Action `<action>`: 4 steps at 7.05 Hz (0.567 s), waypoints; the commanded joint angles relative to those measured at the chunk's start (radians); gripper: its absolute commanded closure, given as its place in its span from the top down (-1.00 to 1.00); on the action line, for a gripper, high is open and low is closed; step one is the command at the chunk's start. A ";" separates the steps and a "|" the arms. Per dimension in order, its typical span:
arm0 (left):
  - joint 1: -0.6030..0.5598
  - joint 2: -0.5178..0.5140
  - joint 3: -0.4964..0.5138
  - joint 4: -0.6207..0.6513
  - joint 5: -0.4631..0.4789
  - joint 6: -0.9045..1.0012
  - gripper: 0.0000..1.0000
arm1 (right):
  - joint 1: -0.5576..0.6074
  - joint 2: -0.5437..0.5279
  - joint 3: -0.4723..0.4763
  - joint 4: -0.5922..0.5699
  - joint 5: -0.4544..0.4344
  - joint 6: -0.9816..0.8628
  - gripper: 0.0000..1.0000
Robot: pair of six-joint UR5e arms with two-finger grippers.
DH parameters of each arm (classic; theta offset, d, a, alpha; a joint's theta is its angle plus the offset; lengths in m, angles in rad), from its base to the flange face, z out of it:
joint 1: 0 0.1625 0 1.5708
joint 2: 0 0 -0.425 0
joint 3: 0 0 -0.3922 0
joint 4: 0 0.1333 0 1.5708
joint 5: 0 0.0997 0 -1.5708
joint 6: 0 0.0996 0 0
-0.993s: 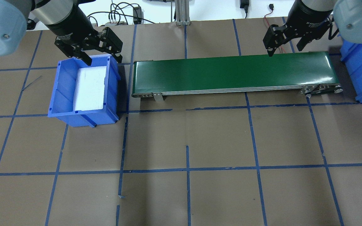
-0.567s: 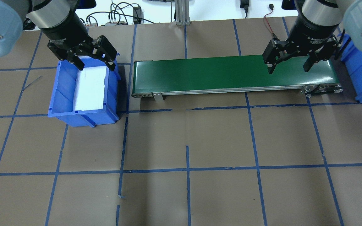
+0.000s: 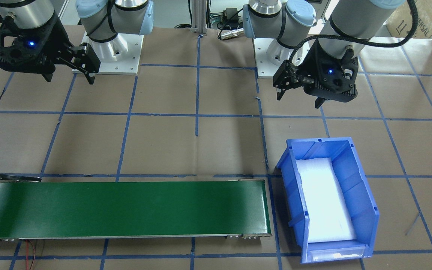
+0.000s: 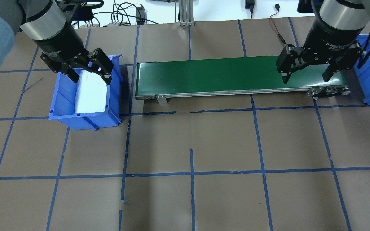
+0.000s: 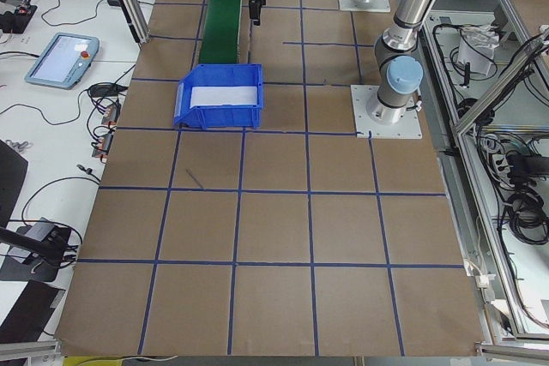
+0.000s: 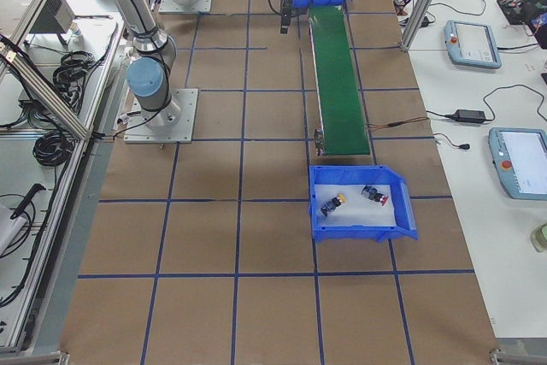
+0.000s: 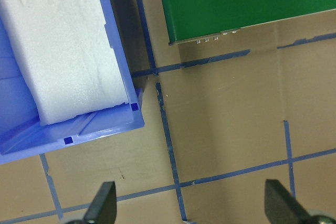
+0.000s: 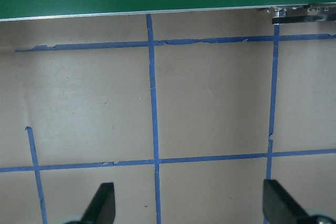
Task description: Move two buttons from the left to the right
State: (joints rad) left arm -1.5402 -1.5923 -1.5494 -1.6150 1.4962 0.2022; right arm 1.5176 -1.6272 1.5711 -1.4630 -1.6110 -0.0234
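Observation:
Both buttons lie on white foam in the near blue bin (image 6: 363,232) in the exterior right view: the yellow-capped button (image 6: 332,204) on the left, the red-capped button (image 6: 373,195) beside it. No button shows in the other views. My left gripper (image 4: 90,72) (image 3: 299,99) hangs open and empty above the left blue bin (image 4: 85,122), which holds only white foam. My right gripper (image 4: 307,73) (image 3: 69,78) hangs open and empty over the right end of the green conveyor (image 4: 223,75). Each wrist view shows bare fingertips over paper and part of the conveyor, the left one also part of the left bin.
The conveyor runs between the two bins. The right blue bin (image 4: 369,80) is partly cut off at the frame edge. Brown paper with a blue tape grid covers the table. Cables lie beyond the far edge. The robot bases (image 3: 107,56) stand near the back.
Both grippers have moved back from the far side of the table toward the robot, staying open. The right one has also shifted slightly outward to the right.

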 commanded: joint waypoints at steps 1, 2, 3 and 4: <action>0.000 0.009 -0.001 -0.003 0.002 0.005 1.00 | 0.000 -0.002 -0.002 0.003 -0.001 -0.012 0.99; 0.002 0.009 -0.001 -0.011 0.004 0.006 1.00 | 0.001 0.000 0.004 -0.011 -0.001 -0.010 0.99; 0.002 -0.017 0.008 0.000 0.004 -0.007 1.00 | 0.000 0.000 0.006 -0.008 -0.001 -0.012 0.99; 0.002 -0.020 0.014 -0.009 0.004 -0.001 1.00 | 0.000 0.001 0.007 -0.011 -0.003 -0.013 0.99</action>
State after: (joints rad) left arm -1.5389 -1.6014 -1.5431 -1.6201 1.5000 0.2005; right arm 1.5177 -1.6273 1.5762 -1.4713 -1.6126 -0.0351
